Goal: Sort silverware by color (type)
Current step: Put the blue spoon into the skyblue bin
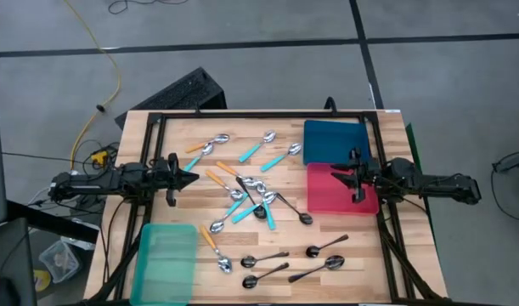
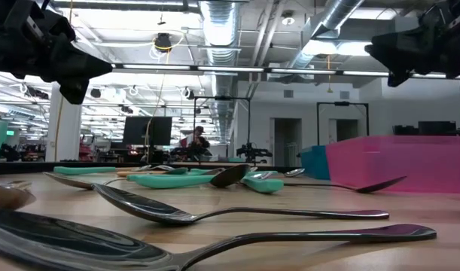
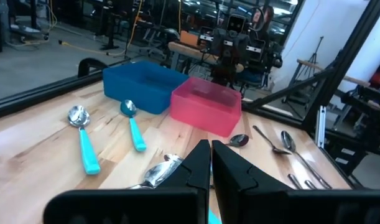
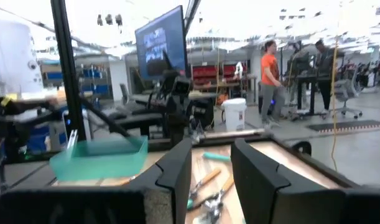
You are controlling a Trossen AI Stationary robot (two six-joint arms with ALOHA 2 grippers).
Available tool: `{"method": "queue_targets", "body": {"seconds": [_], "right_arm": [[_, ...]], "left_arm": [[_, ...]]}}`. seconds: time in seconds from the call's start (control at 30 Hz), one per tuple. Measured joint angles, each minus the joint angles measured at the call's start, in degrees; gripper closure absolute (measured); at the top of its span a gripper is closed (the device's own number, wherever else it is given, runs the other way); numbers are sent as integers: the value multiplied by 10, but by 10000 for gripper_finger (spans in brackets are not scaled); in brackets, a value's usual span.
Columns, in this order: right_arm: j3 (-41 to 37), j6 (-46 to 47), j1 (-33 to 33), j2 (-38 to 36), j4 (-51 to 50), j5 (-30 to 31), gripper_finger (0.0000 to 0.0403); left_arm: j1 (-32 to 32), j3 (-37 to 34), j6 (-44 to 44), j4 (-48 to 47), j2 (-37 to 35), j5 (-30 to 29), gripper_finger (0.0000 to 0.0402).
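- The wooden table [image 1: 378,255] carries three bins and the scattered silverware; the pink bin [image 1: 327,200] serves as landmark.
- The teal bin [image 1: 164,259] sits far across the table from the pink bin, at the opposite near corner.
- The blue bin [image 1: 331,140] touches the pink bin's far side.
- The left end effector [image 1: 188,178], fingers together and empty, hovers well apart from the pink bin, past the spoons.
- The right end effector [image 1: 335,176], fingers apart and empty, hovers over the pink bin's edge.
- The silverware [image 1: 251,191] lies on the table beside the pink bin: teal-handled spoons [image 3: 84,140] and orange-handled spoons [image 1: 215,180] mixed centrally, dark metal spoons [image 1: 327,246] toward the near edge.
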Motion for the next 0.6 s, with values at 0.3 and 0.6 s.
{"method": "queue_targets", "body": {"seconds": [0.3, 0.6], "right_arm": [[0, 27, 0, 0, 34, 47, 266], [0, 37, 0, 0, 31, 47, 266]], "left_arm": [[0, 1, -96, 46, 0, -13, 401], [0, 2, -100, 81, 0, -42, 401]]}}
